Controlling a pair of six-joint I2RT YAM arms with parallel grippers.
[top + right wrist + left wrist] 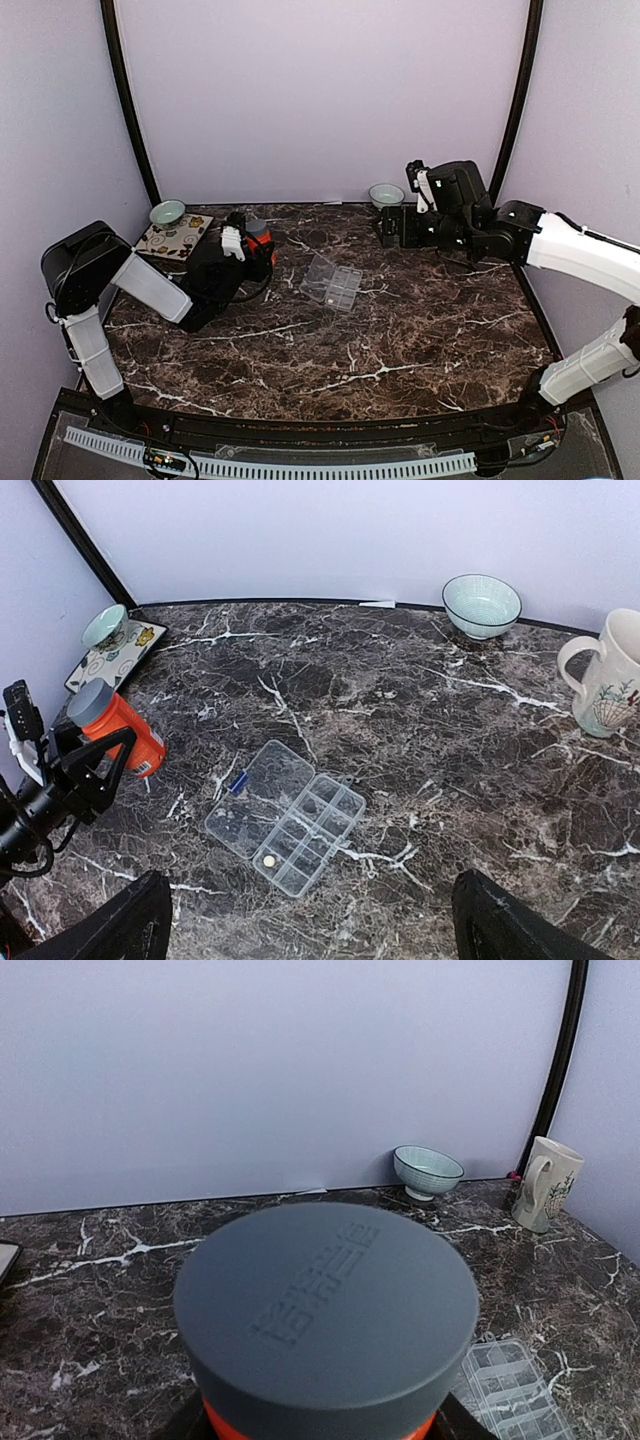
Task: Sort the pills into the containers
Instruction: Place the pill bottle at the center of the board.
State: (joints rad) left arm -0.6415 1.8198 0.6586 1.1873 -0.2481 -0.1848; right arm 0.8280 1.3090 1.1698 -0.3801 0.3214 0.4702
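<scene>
Bowl (167, 212) of pale green at the far left rear, set on a patterned tile (180, 240) at the edge of the dark marble table (400, 350). Just right of the tile, left gripper (250, 248) pinching an orange bottle (125, 735), fingers pressed against its sides, bottle tilted with its grey cap (325, 1310) toward the left rear. From the left wrist, cap filling the foreground, raised lettering on top, a sliver of orange beneath.

Near the table's middle, well apart from both grippers, organiser box (310, 830) of clear plastic lying flat, lid (265, 780) swung open on the left-rear side. One small pale pill (268, 861) in a compartment near the front corner. Small blue piece (236, 783) at the lid's left edge; touching or merely beside, cannot tell.

Further right, right gripper (392, 228) over the rear of the table, pointed toward the centre, fingers (515, 925) spread wide, nothing between them. Behind it, second pale bowl (482, 604) close to the back wall. Far right, white mug (612, 685) with a shell print, upright, handle turned left, near that bowl but apart from it.
</scene>
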